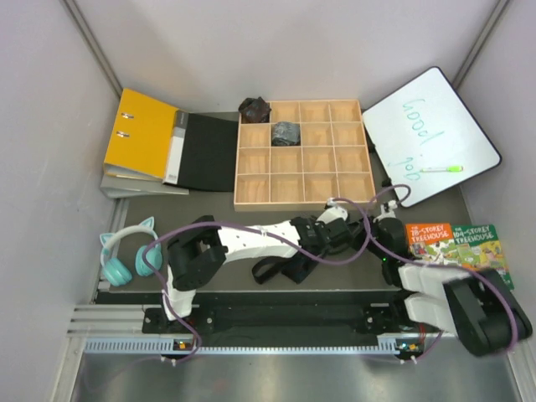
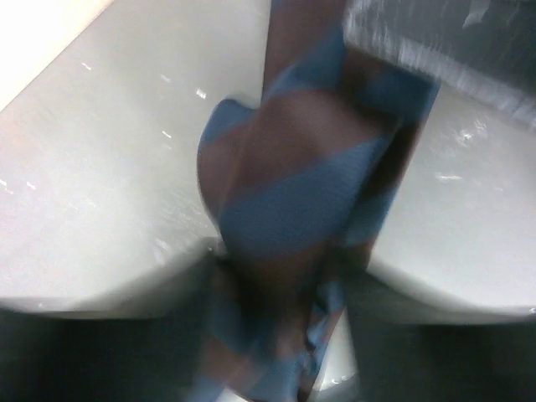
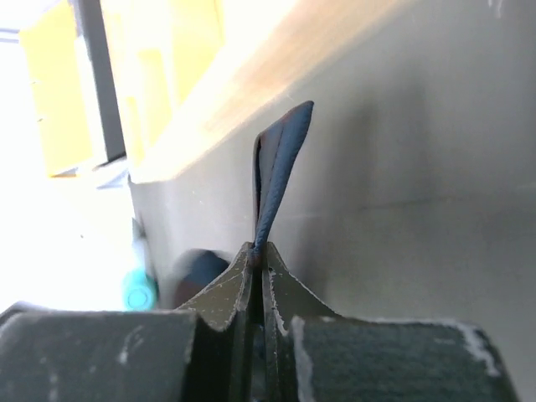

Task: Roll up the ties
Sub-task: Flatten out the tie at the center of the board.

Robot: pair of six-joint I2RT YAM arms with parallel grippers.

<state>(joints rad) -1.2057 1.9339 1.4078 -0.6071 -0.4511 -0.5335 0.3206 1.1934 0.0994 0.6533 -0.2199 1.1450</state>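
The whiteboard at the far right corner of the desk carries green handwriting. It reads "good job", and the letters run sideways, one word under the other.

At the right edge of the desk lie two books side by side. The orange book has the title "THE 13-STOREY TREEHOUSE" in white capitals; its number is small and I am not sure of it. The green book reads "THE 104-STOREY TREEHOUSE". The smaller print below both titles cannot be read.
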